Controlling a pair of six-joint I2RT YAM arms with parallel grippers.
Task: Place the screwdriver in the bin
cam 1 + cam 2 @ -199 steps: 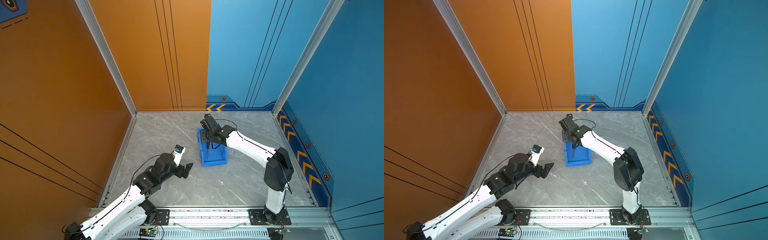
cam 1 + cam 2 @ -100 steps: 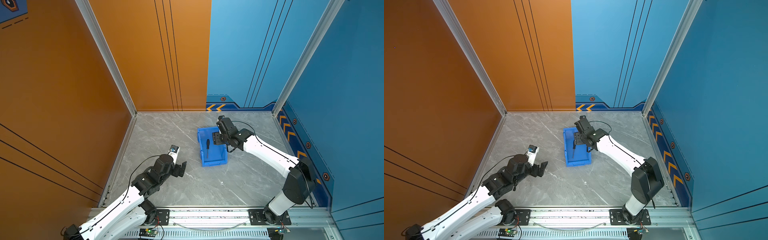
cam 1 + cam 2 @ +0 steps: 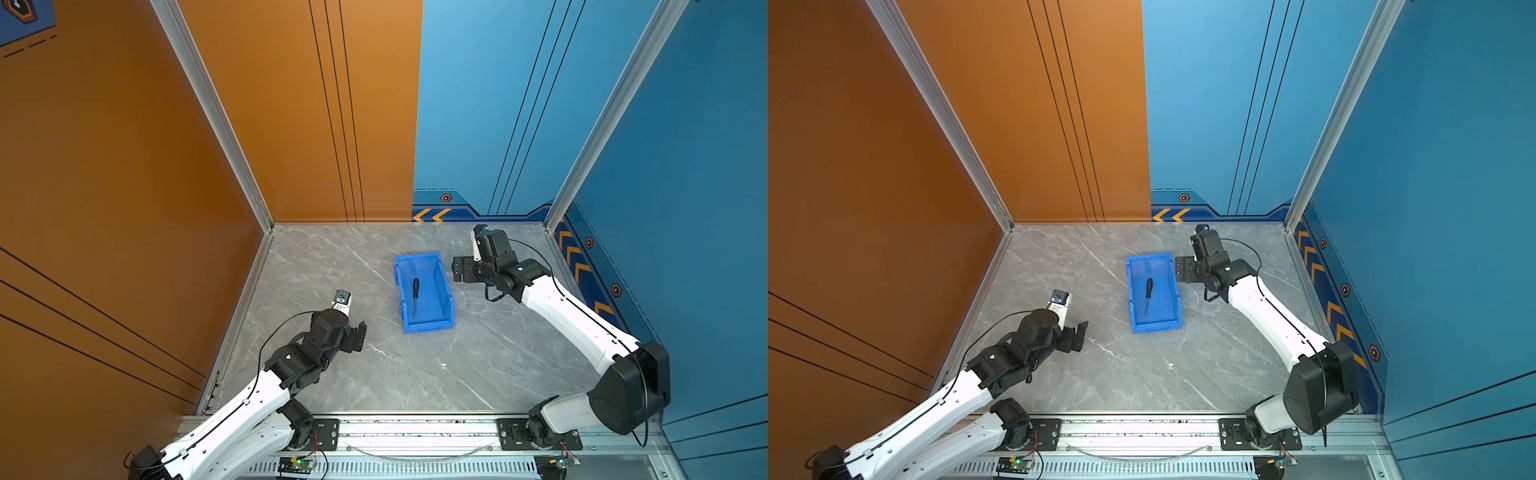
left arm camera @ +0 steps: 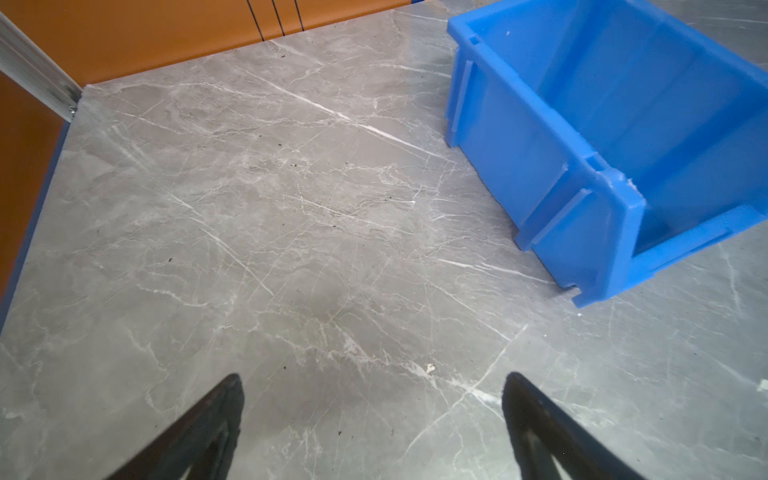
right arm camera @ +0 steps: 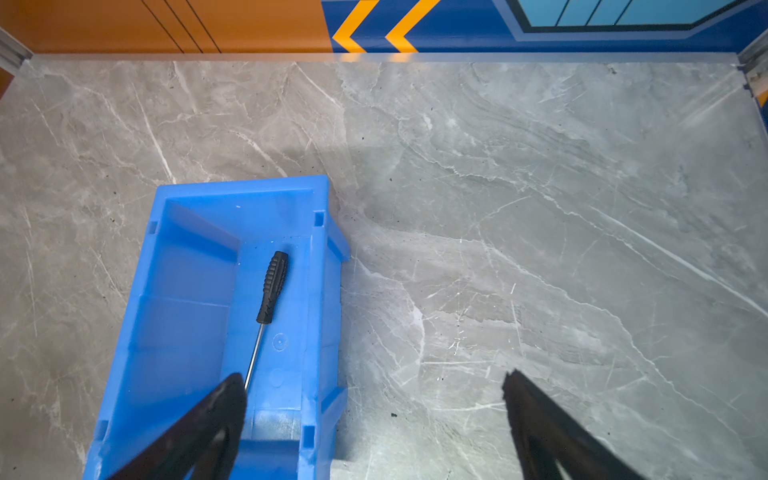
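The screwdriver (image 3: pixel 415 296) lies flat inside the blue bin (image 3: pixel 434 291), black handle toward the bin's tall back wall. The right gripper (image 3: pixel 458 270) hangs just beside the bin, jaws wide apart, holding nothing. The left gripper (image 3: pixel 360 333) is on the bin's other side, a bit away, also wide and empty.

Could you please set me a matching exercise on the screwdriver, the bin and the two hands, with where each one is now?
Things:
1. screwdriver
2. bin
3. left hand
4. right hand

Places:
a. open, right of the bin in both top views
b. lying on the bin's floor
c. open, left of the bin in both top views
d. standing on the table

Pairs: 1-b, 2-d, 3-c, 4-a.
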